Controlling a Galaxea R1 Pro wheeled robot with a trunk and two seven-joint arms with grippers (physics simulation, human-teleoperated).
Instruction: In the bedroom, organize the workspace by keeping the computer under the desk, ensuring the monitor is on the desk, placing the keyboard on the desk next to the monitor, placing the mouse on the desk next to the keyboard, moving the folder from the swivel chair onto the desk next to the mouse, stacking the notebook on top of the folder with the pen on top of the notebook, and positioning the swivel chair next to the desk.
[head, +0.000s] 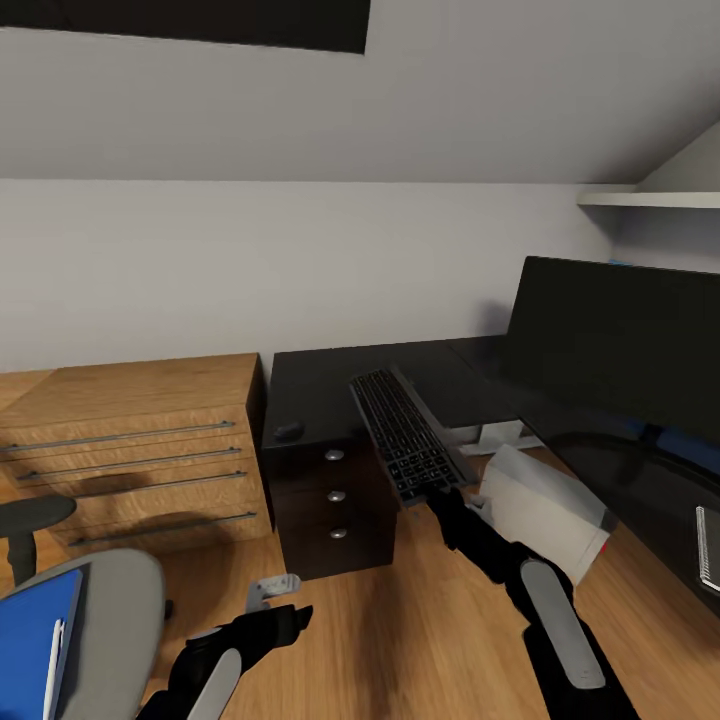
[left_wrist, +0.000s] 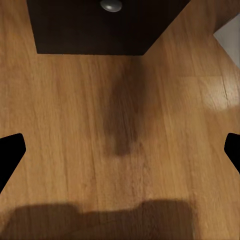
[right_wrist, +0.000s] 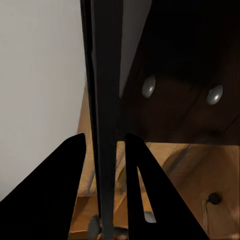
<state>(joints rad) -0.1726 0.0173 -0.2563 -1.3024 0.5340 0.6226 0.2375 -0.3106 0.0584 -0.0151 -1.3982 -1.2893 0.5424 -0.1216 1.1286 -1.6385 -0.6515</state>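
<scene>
I have the right gripper (head: 437, 497) pinched on the near end of the keyboard (head: 408, 433); in the right wrist view the two fingers (right_wrist: 145, 190) sit tight against either face of the thin board (right_wrist: 106, 115), seen edge-on, so I judge it a firm hold. The far part of the keyboard lies over the desk (head: 330, 385) while its near end juts past the edge above the drawers (head: 335, 497), which I take as mid-placement, needing a push toward the monitor (head: 615, 345). The left gripper (head: 270, 592) hangs low over the wood floor (left_wrist: 120, 125) with its fingertips (left_wrist: 10, 152) spread wide and nothing between them, kept out of the way. The mouse (head: 289, 430) rests on the desk's left corner. The computer (head: 545, 510) stands on the floor under the desk. The folder (head: 35, 640) lies on the swivel chair (head: 115, 600) seat, with what looks like a pen (head: 53, 665) on it, waiting its turn.
</scene>
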